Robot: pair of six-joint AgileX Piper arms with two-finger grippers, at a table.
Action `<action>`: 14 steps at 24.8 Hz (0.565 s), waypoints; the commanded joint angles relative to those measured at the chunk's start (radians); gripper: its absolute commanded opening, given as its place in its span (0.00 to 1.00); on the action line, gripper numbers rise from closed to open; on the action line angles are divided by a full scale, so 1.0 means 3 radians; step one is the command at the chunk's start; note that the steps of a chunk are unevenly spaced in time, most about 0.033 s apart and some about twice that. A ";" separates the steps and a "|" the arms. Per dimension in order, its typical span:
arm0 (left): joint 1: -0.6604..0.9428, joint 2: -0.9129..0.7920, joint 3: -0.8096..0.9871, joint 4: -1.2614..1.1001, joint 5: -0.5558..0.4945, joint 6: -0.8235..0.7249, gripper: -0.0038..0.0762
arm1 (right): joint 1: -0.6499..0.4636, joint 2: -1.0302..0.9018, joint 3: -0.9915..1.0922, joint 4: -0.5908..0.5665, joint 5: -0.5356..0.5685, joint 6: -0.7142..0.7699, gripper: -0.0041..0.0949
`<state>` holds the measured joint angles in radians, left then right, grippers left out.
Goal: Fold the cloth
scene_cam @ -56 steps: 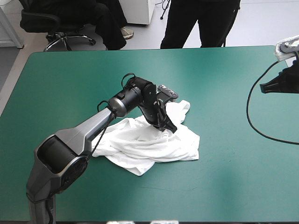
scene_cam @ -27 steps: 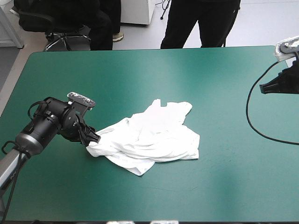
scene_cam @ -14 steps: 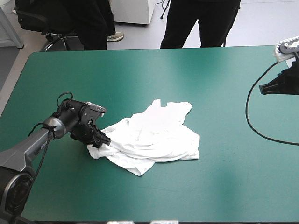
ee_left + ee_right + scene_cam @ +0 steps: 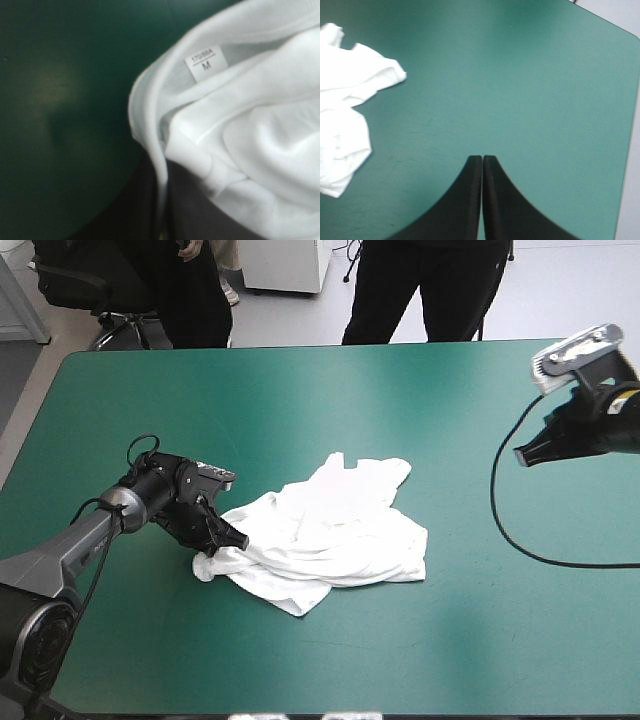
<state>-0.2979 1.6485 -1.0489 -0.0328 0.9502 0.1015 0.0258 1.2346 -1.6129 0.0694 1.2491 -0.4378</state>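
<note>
The crumpled white short-sleeved T-shirt (image 4: 330, 532) lies midway on the teal-green table cover (image 4: 400, 390), stretching rightward from the black-finned left gripper (image 4: 230, 539), nipped on its collar; the right gripper (image 4: 526, 454), pinched empty, hangs well apart.

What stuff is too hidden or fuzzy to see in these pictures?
- High view: the T-shirt is a crumpled heap, so its own folds bury its sleeves and lower layers.
- High view: the left tool has its tips at the heap's edge, and the tool's own body hides the grip.
- Left wrist view: the small print above the M on the label is blurred.
- Right wrist view: the picture's edge cuts off most of the T-shirt.
</note>
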 commanded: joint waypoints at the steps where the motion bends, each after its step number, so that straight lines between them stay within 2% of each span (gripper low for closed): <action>1: -0.0003 -0.0029 -0.0030 0.0109 -0.0103 -0.0001 0.03 | 0.0495 0.0049 -0.0078 -0.0064 -0.0066 0.0166 0.22; 2: -0.0003 -0.0029 -0.0030 0.0109 -0.0104 -0.0001 0.03 | 0.0581 0.0086 -0.0078 -0.0057 -0.0054 0.0268 0.29; 3: -0.0003 -0.0029 -0.0030 0.0109 -0.0104 -0.0001 0.03 | 0.0722 0.0181 -0.0072 -0.0050 -0.0001 0.0472 0.45; 5: -0.0003 -0.0035 -0.0030 0.0109 -0.0118 -0.0001 0.03 | 0.0873 0.0309 0.0076 -0.0056 -0.0009 0.0562 0.58; 9: -0.0003 -0.0035 -0.0030 0.0109 -0.0118 -0.0001 0.03 | 0.1023 0.0498 0.0552 -0.0182 -0.0190 0.0576 0.53; 14: -0.0003 -0.0035 -0.0030 0.0132 -0.0118 -0.0001 0.03 | 0.1134 0.0589 0.1304 -0.0149 -0.1042 0.0576 0.52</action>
<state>-0.2979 1.6485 -1.0500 -0.0347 0.9526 0.1015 0.3526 1.4358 -1.2906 0.0257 1.1050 -0.2661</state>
